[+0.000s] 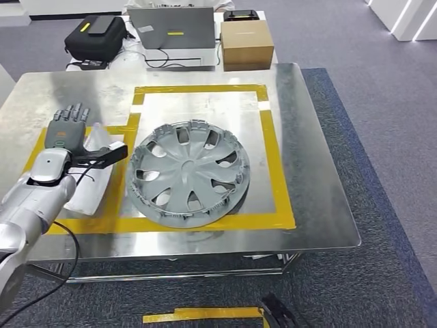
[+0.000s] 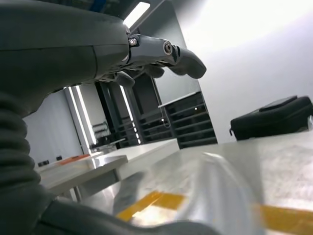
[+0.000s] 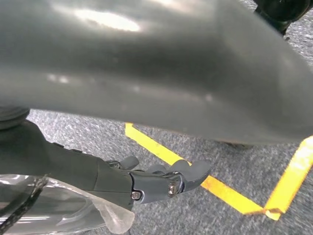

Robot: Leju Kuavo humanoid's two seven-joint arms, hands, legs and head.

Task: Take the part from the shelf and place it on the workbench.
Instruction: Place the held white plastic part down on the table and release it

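Grey plastic wheel cover [image 1: 188, 174], round with spoke cut-outs, lies flat on the brushed-metal workbench [image 1: 314, 171], inside the rectangle of yellow tape [image 1: 274, 157] and overlapping the tape's near and left strips. It is the largest thing on the bench, and nothing grips it.

Beyond the bench's far edge, a second table carries a grey laptop [image 1: 173, 27], a black zip bag [image 1: 97, 35] and a brown cardboard box [image 1: 246, 42], side by side. Grey-blue carpet [image 1: 381, 102] surrounds both tables, with a short strip of yellow floor tape [image 1: 201, 314] near the bench's front.

On the bench's left side, a crumpled clear plastic sheet [image 1: 95, 171] lies across the tape. The silver left arm [image 1: 31, 198] reaches over it, and the dark left hand [image 1: 65, 130] hovers flat above the sheet, fingers extended and apart, holding nothing; the left wrist view shows the thumb [image 2: 184, 61] raised clear of the tabletop.

The right hand [image 3: 162, 178] hangs over the carpet with its fingers loosely extended; it appears to hold nothing, though part of it is hidden.
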